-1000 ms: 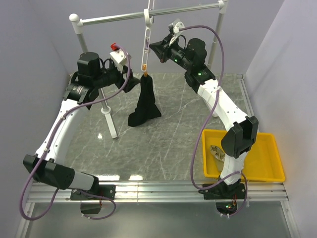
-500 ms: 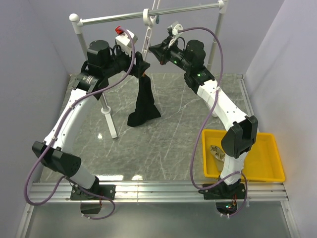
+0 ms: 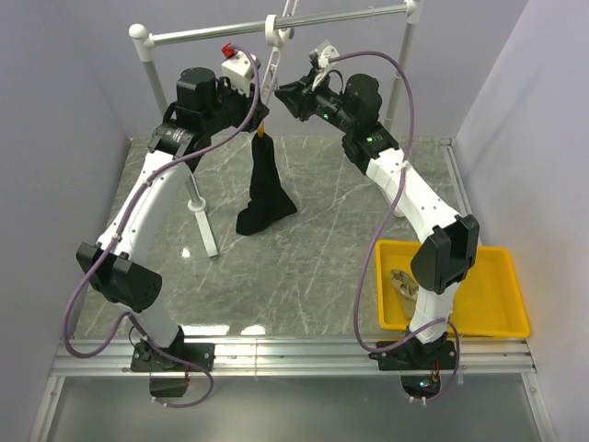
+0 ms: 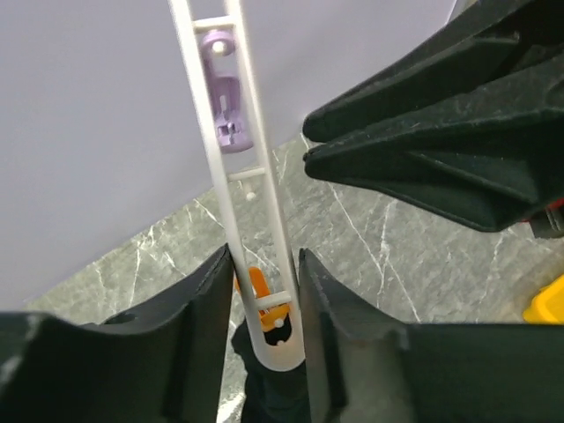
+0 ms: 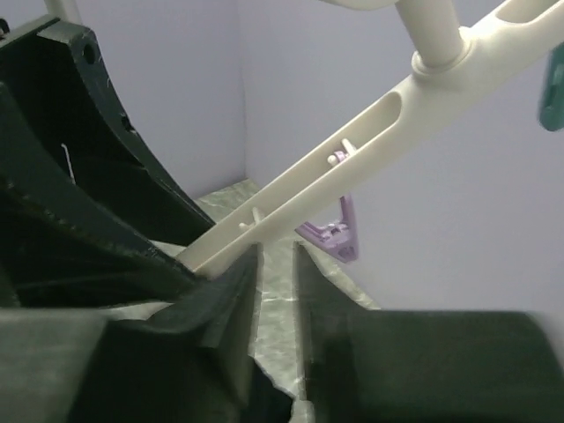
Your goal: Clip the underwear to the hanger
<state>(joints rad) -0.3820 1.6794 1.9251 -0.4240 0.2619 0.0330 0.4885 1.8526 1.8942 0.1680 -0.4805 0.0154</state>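
Yellow plastic tray [image 3: 492,299], near right corner of the surface: holds a crumpled beige cloth [image 3: 402,284]. Grey veined marble surface [image 3: 313,267]. Soft black underwear [image 3: 265,193]: hangs limp from an orange clip [image 4: 257,286], hem pooled mid-surface. Slim white slotted hanger [image 4: 278,351]: left fingers [image 4: 211,326] clamp its rounded lower end. Right fingers [image 5: 225,304]: narrowly parted, empty. White tubular rail [image 3: 221,34], far edge.

1. here's the hanger [image 3: 270,78]: slim white plastic with a slotted body, hooked on the rail [image 3: 212,35] at the back, hanging lengthwise with its lower end tipped a little left of the hook.
2. up close, a purple clip [image 4: 225,88] sits high in the slots, and an orange clip [image 4: 258,295] sits right at the rounded lower end.
3. and the underwear [image 3: 265,189]: plain black, caught at the hanger's lower end, dropping in one long narrow fold, its bottom spreading out on the marbled surface [image 3: 322,258].
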